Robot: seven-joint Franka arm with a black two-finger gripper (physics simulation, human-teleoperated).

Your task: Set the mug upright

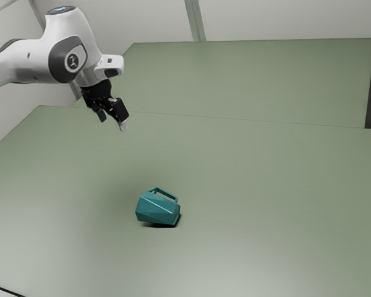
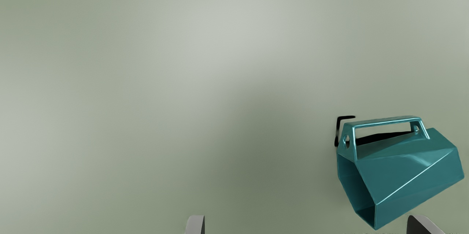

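Observation:
High above the table, at the exterior view's upper left, hangs my gripper (image 1: 113, 122), well apart from the mug. A teal faceted mug (image 1: 157, 209) lies on its side on the table, its handle up and toward the exterior view's right. In the wrist view the mug (image 2: 406, 168) shows its open mouth and angular handle, nearer one finger than the other. My gripper (image 2: 306, 224) is open there, its two fingertips wide apart with nothing held between them.
The green table (image 1: 266, 204) spreads under the arm and the mug. Behind it stands a raised green panel or surface (image 1: 253, 80), with pale walls beyond. A dark edge line crosses the exterior view's lower left corner.

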